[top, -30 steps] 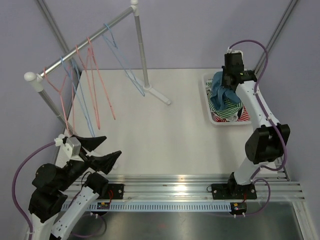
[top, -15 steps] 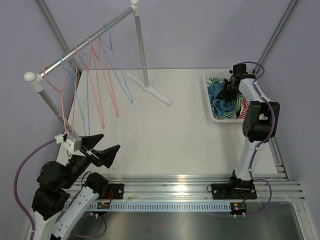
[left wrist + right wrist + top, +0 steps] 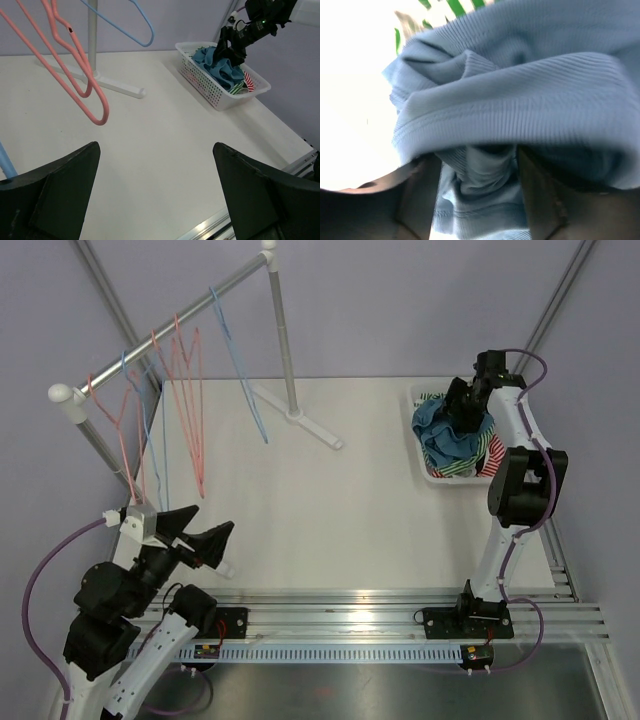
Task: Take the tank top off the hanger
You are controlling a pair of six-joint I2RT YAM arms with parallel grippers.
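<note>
The blue ribbed tank top [image 3: 437, 426] lies bunched in the white basket [image 3: 420, 458] at the right rear, on top of striped clothes. My right gripper [image 3: 463, 410] hangs just over it, jaws apart. In the right wrist view a fold of the tank top [image 3: 520, 90] sits loosely between the spread fingers of the right gripper [image 3: 476, 165]. Bare pink hangers [image 3: 186, 390] and blue hangers [image 3: 236, 360] hang on the rail [image 3: 170, 325]. My left gripper [image 3: 212, 522] is wide open over the table's front left, nothing in it; the left wrist view shows that left gripper [image 3: 155, 146] with bare table between its fingers.
The rail's upright post [image 3: 281, 340] and its foot [image 3: 305, 425] stand at the table's rear middle. Another stand post [image 3: 100, 450] rises at the left edge. The basket [image 3: 200, 85] sits against the table's right edge.
The right gripper lowered the tank top into the basket and its jaws have spread apart. The hangers are swinging. The left arm shifted slightly.
</note>
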